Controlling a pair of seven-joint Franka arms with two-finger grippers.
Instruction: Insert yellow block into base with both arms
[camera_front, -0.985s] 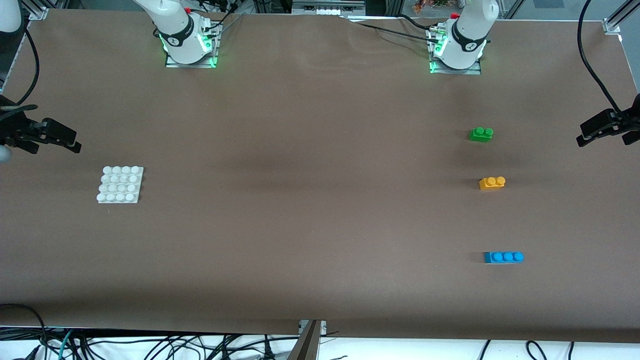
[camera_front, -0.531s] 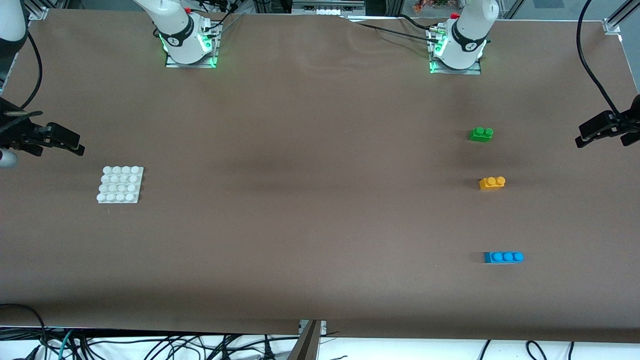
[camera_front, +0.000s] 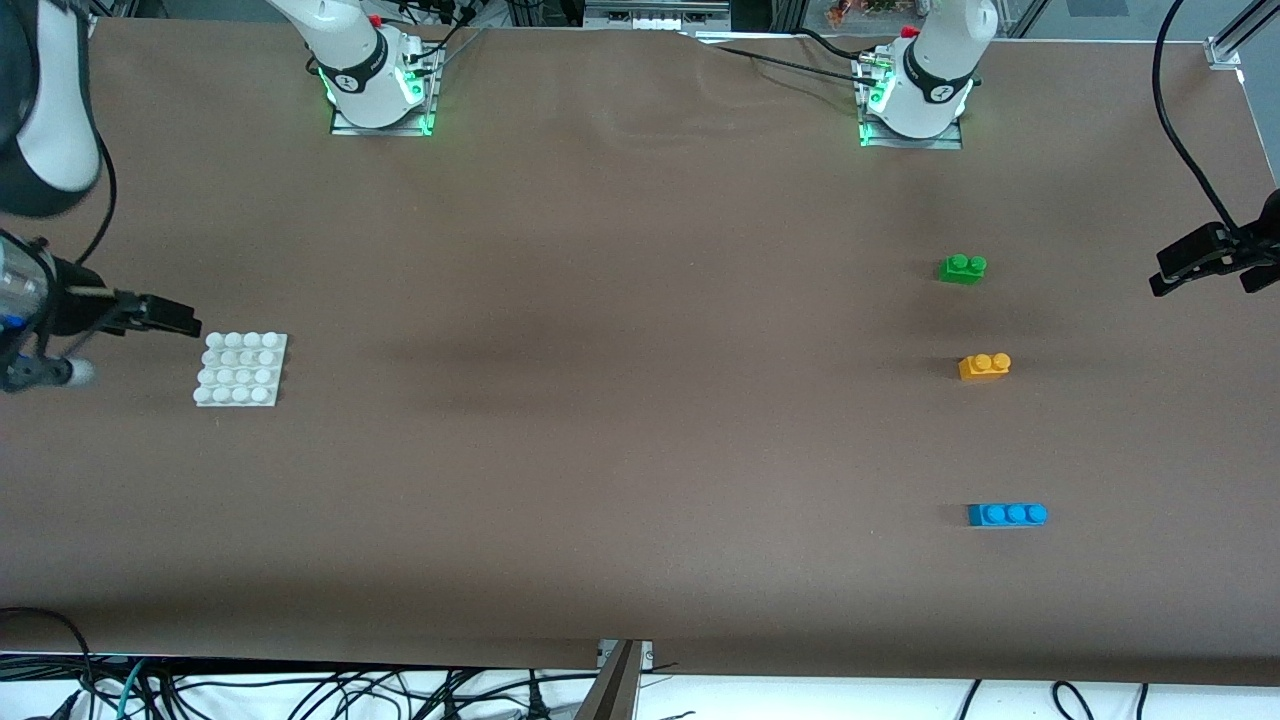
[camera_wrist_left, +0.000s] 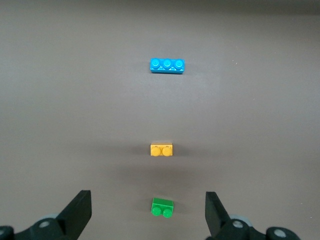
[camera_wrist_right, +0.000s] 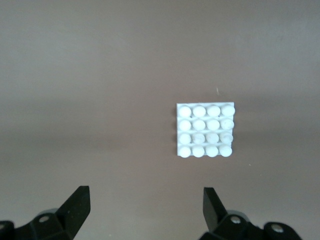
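Front view: we are seeing the blue brick (camera_front: 1007, 514) nearest the camera, then the yellow block (camera_front: 984, 366), then the green brick (camera_front: 962, 268), all untouched on the table (camera_front: 620, 400) toward the left arm's end. The base (camera_front: 241, 369) is lying toward the right arm's end. The right gripper (camera_front: 165, 317) is moving down toward it, still high above the table, fingers apart, probably to steady it. The left gripper (camera_front: 1195, 262) is waiting, released, well apart from the block.

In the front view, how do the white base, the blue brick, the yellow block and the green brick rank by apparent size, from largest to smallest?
1. The base, clearly largest.
2. The blue brick.
3. The yellow block and the green brick look about alike, so I do not rank them.
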